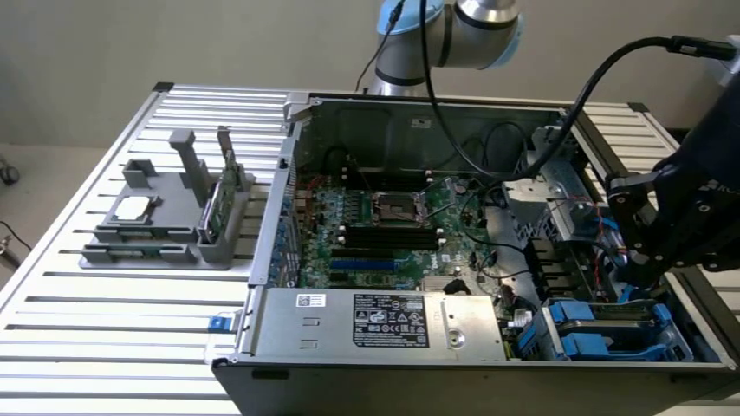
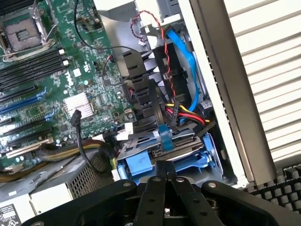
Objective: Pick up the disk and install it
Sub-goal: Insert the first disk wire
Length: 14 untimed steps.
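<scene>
1. A slatted metal table carried an open computer case lying on its side, with a plain wall behind it.
2. Inside the case lay a green motherboard, and a boxy power supply with a white label sat along the near wall.
3. A grey holder stood on the table at the exterior view's left, well apart from the arm.
4. The disk, in its blue carrier, sat in the drive bay in the case's near corner at the exterior view's right.
5. In the wrist view the disk lay flat in that bay, with a bundle of red, yellow and black wires running just above it.
6. The gripper hung over the same corner, directly above the disk and near it.
7. The wrist view showed the gripper with its two fingers pressed together at the tips, nothing visible between them, pointing down at the disk's blue frame; contact could not be made out.
</scene>
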Each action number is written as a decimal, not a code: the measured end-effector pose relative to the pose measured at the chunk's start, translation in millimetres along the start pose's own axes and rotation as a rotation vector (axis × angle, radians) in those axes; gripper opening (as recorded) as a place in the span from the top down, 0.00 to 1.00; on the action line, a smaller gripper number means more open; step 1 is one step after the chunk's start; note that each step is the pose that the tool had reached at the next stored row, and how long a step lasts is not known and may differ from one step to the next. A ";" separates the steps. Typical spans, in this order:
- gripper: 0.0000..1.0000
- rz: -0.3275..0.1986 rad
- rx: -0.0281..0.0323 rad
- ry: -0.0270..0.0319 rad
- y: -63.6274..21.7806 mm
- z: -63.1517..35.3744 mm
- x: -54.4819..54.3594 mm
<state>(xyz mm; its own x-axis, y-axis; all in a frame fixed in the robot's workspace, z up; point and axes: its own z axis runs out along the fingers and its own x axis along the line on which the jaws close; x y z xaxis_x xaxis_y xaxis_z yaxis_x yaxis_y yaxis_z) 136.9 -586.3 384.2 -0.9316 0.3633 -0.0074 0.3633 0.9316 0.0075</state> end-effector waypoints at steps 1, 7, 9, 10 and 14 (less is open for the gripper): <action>0.89 0.014 0.0000 -0.0001 0.0 0.1 0.0; 0.89 0.099 0.0004 -0.0012 0.0 0.1 0.0; 0.89 0.127 0.0006 -0.0015 0.0 0.0 0.0; 0.89 0.142 0.0007 -0.0017 0.0 0.1 0.0; 0.89 0.198 0.0008 -0.0023 0.0 0.0 0.0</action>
<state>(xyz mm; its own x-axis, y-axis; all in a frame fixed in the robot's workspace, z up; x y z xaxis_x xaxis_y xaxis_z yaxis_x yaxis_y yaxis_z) 136.9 -586.3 384.1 -0.8421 0.5392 -0.0082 0.5392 0.8422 0.0083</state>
